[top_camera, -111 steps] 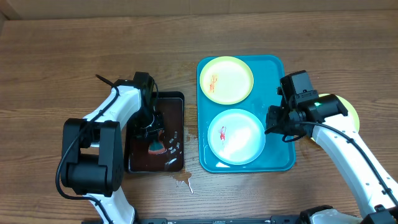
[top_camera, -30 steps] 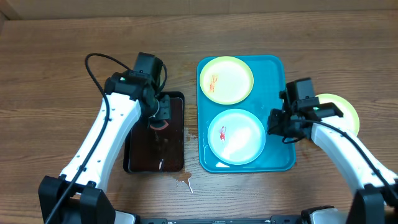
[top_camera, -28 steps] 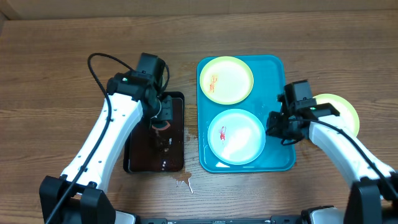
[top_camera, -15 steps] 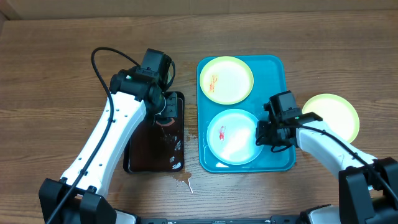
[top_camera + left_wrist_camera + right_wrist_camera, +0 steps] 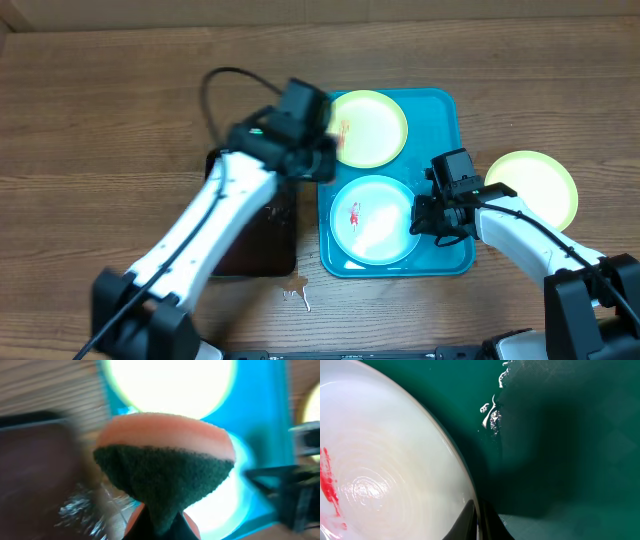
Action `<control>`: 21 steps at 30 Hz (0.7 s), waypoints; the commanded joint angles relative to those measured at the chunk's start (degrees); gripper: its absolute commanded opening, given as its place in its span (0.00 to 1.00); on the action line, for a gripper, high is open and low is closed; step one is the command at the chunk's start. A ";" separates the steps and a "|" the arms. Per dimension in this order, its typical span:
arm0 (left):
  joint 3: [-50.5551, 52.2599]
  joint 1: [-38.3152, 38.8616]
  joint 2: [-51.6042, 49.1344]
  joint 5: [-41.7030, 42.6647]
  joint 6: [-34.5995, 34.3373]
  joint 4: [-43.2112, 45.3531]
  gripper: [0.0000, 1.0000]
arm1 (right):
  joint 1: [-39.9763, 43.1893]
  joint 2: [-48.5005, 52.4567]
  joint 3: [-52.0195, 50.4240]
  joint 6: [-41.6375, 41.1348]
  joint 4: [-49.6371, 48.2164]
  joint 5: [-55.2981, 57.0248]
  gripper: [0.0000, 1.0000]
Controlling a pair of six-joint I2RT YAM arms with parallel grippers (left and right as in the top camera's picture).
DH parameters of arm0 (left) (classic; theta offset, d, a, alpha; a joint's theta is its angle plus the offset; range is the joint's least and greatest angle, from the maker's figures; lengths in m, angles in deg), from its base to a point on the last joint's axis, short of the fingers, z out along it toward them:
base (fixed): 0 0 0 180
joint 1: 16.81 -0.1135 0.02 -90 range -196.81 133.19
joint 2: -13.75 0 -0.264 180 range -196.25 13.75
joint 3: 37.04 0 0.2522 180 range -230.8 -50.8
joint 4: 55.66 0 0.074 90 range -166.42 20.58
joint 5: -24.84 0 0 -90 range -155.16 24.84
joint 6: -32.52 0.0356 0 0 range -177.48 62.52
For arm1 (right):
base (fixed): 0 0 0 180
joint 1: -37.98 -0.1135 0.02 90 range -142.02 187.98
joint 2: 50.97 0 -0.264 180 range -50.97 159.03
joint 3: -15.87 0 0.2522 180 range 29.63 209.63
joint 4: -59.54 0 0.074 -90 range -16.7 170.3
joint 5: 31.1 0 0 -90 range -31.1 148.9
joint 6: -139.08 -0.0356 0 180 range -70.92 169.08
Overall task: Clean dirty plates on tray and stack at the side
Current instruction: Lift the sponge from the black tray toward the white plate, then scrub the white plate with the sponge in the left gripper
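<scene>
Now that the left gripper (image 5: 312,160) has swung from the black tray (image 5: 255,245) to the left rim of the tray (image 5: 450,110), clenched on its sponge (image 5: 165,457), scrubbing can begin. The right gripper (image 5: 479,521) has pinched the right rim of the blue plate (image 5: 378,218), smeared red in the tray's near half. 1 green plate (image 5: 365,128) fills the tray's far half; a 2nd green plate (image 5: 535,187) lies right of the tray. Above the blue plate the way looks open, though the tray's raised rim hems it.
</scene>
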 commanded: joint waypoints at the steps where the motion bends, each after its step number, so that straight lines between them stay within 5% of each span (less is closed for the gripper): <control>1: -0.74 4.70 -7.04 4.55 -5.31 2.82 0.04 | -0.24 0.33 -0.94 -0.44 -0.39 2.60 0.05; 10: -0.74 8.85 -20.17 3.91 -10.84 8.00 0.04 | -0.24 0.33 -0.96 -0.44 -0.44 2.43 0.06; 21: -1.33 8.17 -22.97 -12.66 -10.73 -1.95 0.04 | -0.24 0.33 -0.94 -0.44 -0.39 2.01 0.06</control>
